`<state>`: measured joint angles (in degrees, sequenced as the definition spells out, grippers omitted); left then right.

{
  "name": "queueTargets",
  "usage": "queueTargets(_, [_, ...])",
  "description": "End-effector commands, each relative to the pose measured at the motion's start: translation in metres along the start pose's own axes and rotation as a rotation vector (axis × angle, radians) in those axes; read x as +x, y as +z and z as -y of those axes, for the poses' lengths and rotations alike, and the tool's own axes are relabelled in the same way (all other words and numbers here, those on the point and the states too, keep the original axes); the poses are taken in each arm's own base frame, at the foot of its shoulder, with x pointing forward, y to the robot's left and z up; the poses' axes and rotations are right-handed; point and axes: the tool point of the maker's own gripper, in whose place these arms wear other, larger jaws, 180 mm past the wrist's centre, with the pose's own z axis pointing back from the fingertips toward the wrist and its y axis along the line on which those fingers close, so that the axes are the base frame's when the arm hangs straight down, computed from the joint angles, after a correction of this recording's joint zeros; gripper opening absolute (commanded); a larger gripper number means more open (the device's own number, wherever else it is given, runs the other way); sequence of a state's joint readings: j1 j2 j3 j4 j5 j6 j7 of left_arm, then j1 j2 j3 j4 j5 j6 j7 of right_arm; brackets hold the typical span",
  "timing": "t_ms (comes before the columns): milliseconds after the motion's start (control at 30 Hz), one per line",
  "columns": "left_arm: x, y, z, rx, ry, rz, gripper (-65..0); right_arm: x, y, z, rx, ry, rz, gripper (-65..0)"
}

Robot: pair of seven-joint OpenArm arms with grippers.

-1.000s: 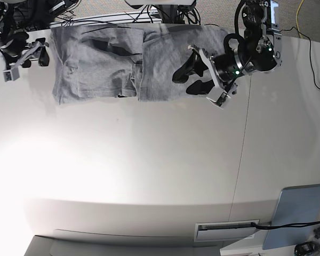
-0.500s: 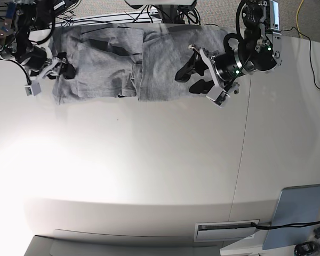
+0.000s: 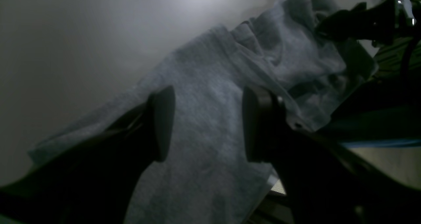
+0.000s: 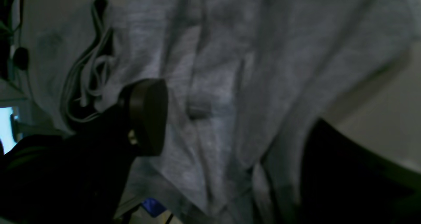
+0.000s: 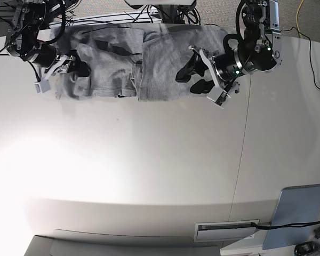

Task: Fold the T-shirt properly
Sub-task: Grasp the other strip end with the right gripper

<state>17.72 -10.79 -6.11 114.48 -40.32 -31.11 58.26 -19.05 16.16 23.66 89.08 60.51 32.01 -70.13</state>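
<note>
A white table seen from above holds a grey T-shirt, spread in a long band along the far edge and bunched into folds near its middle. Cables trail behind the far edge, and a pale blue-grey panel sits at the near right corner.

The right gripper, on the left of the base view, is over the left end of the shirt with its dark fingers spread apart and nothing between them. One second ago it was off the cloth, over bare table beside the shirt's left edge; half a second ago it had reached that edge; now it is further in, over the fabric. The right wrist view shows one finger pad close above wrinkled grey cloth and a folded hem.

The left gripper, on the right of the base view, hovers over the right half of the shirt, jaws half open and empty. It has shifted only slightly over the same second. In the left wrist view its two pads frame plain grey cloth, with the right arm visible at the far end.

The shirt's outline looks nearly unchanged.
</note>
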Motion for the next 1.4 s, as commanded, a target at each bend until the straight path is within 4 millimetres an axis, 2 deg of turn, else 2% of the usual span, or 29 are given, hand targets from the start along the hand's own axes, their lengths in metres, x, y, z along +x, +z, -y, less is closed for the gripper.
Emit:
queueTargets(0, [0.011,0.002,0.002,-0.005,-0.014,0.04,-31.5,-0.022,0.003,0.012,-0.058,0.0,-0.111,-24.4])
queueTargets(333, [0.01,0.002,0.001,0.0,-0.017,0.036,-31.5,-0.032,0.01,0.006,-0.009,0.017,-0.174,-24.4])
queueTargets(600, [0.01,0.002,0.001,0.0,-0.017,0.036,-31.5,-0.028,0.009,0.005,-0.005,0.015,-0.154,-24.4])
queueTargets(800, [0.01,0.002,0.001,0.0,-0.017,0.036,-31.5,-0.028,0.006,0.001,0.01,0.034,-0.15,-24.5])
queueTargets(1000, [0.01,0.002,0.001,0.0,-0.017,0.036,-31.5,-0.038,-0.006,-0.012,0.051,0.065,-0.19,-24.6])
queueTargets(1200, [0.007,0.002,-0.002,0.017,-0.027,0.022,-31.5,-0.037,-0.009,-0.006,0.01,0.09,-0.185,-43.0])
queueTargets(1333, [0.006,0.002,-0.004,0.029,-0.035,0.012,-31.5,-0.033,-0.009,0.001,-0.03,0.115,-0.184,-62.6])
queueTargets(1367, [0.006,0.002,-0.004,0.029,-0.035,0.012,-31.5,-0.029,-0.008,0.004,-0.043,0.121,-0.181,-65.0])
